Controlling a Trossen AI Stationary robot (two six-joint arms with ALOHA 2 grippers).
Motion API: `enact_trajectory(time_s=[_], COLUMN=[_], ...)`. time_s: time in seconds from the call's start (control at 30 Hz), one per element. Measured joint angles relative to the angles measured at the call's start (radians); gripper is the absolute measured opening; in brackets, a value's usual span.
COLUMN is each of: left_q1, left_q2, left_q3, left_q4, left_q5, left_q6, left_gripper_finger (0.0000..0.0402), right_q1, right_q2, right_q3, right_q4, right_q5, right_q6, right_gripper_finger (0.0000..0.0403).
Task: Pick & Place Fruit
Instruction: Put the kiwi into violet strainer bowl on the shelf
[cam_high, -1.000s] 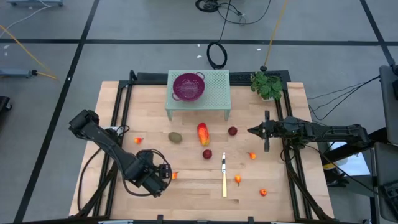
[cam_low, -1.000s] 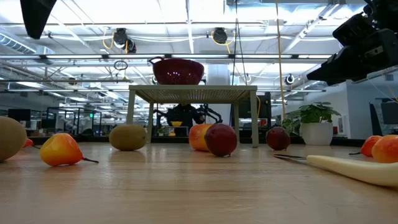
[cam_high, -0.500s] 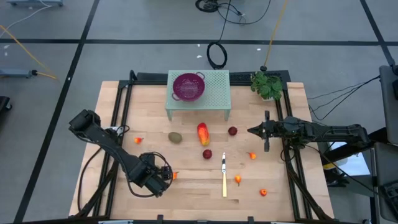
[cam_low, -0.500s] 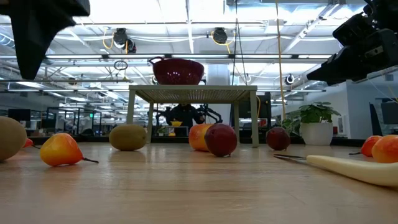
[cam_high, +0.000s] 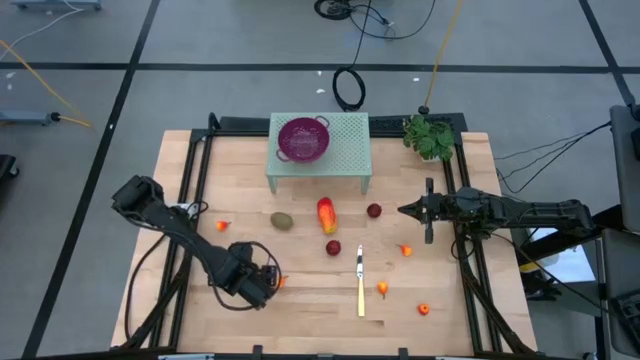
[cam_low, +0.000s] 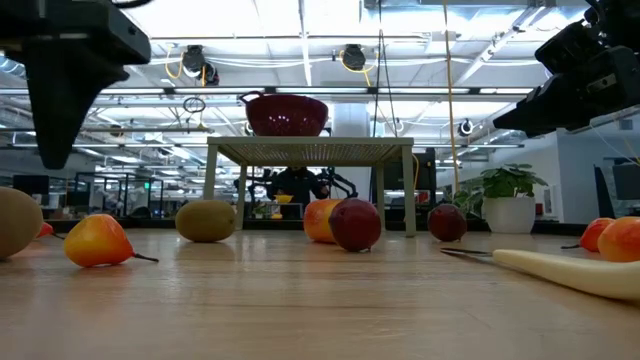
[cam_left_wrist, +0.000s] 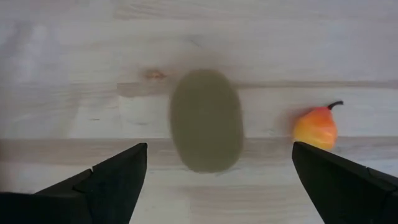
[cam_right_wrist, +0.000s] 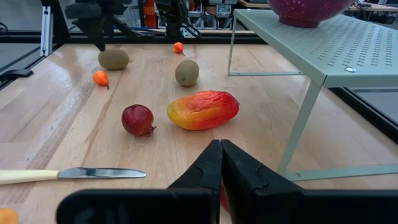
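A brown-green oval fruit (cam_left_wrist: 206, 121) lies on the wood at the table's near left. My left gripper (cam_left_wrist: 219, 146) hangs above it, open and pointing down, one finger on either side and clear of it. In the low view this gripper (cam_low: 70, 80) stands above the oval (cam_low: 15, 222). A tiny orange pear (cam_left_wrist: 315, 127) lies next to it. A second oval (cam_high: 282, 220), a red-orange oblong (cam_high: 326, 214) and two dark red balls (cam_high: 373, 210) (cam_high: 332, 247) lie mid-table. My right gripper (cam_high: 403, 210) waits shut at the right, level.
A purple colander (cam_high: 303, 138) sits on a green perforated stand (cam_high: 345, 150) at the far middle. A yellow-handled knife (cam_high: 360, 280) lies near the middle front. Tiny orange pieces (cam_high: 405, 250) (cam_high: 382, 289) (cam_high: 425, 309) (cam_high: 222, 226) are scattered about. A potted plant (cam_high: 430, 135) stands far right.
My left gripper has come down toward the brown-green oval at the near left, staying open and pointing down. In the low view it has dropped into the picture from the top left corner. The fruit has not moved.
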Motion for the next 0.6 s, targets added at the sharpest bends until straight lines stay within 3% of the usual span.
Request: enact_trajectory(time_s=[0.17, 0.6], left_q1=[0.016, 0.024], left_q2=[0.0, 0.0], left_q3=[-0.037, -0.124], left_q4=[0.023, 0.114], left_q5=[0.068, 0.078], left_q6=[0.025, 0.033], left_gripper_finger=[0.0399, 0.0397], right_q1=[0.0, 0.0], right_q2=[0.0, 0.0], right_q3=[0.0, 0.0], right_q4=[0.0, 0.0], right_q5=[0.0, 0.0], right_q6=[0.0, 0.0], right_gripper_finger=[0.0004, 0.0004])
